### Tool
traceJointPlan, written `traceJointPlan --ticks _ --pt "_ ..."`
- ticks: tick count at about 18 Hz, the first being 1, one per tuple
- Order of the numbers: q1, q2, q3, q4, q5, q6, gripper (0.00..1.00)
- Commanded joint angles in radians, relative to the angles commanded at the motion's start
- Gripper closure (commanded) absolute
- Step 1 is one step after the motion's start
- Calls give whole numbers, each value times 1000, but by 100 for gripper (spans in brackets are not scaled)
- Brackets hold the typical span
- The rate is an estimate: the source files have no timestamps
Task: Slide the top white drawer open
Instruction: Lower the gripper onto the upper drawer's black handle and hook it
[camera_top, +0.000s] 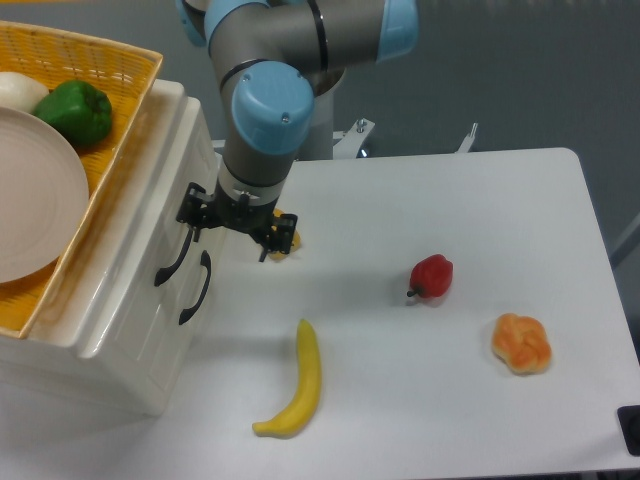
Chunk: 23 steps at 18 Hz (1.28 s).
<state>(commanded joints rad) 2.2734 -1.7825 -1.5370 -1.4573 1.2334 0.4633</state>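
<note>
One pincer: the gripper (233, 228) hangs from the arm with its black fingers pointing down and spread apart, nothing between them; it is open.
Gripper position: just in front of the cabinet's drawer face, its finger on the picture's left over the upper end of the top handle; whether it touches the handle cannot be told.
Behind the gripper: a yellow pepper (287, 236) lies on the table, mostly hidden by the fingers.
Top white drawer (165, 235): the upper drawer of the cream-white cabinet (120, 330), at the left of the picture; its front sits flush with the cabinet, so it is shut.
Top handle (172, 262): curved, black, running down the drawer front.
Lower drawer: just beside the top one, with its own black handle (198, 290); also shut.
On the cabinet: a yellow wicker basket (110, 70) holding a green pepper (76, 112), a pale plate (40, 205) and a white rounded thing (18, 92) at the picture's edge.
Table (440, 400): white, carrying the fruit and vegetables.
Banana (298, 385): lying near the front, below the gripper and apart from it.
Red pepper (431, 276): near the table's middle, well apart from the gripper.
Orange bun-like item (521, 343): further right in the picture, near the red pepper.
</note>
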Motion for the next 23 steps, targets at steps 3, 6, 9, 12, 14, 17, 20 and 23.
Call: traceJointPlan --ticks 3,6,9,12,14,17,20,23 --pt "3 0 -2 -2 -26 0 0" --pt "3 -2 -3 -2 -38 0 0" --pt "2 -3 -21 -2 -40 0 0" --pt "-2 -3 -32 0 -40 0 0" --pt "-3 -5 -35 0 -40 0 0" --pt "-5 -6 -37 -2 -41 -2 0" --pt "-11 -15 -37 -2 -41 -2 0" --pt "-12 -26 -37 -2 -41 -2 0"
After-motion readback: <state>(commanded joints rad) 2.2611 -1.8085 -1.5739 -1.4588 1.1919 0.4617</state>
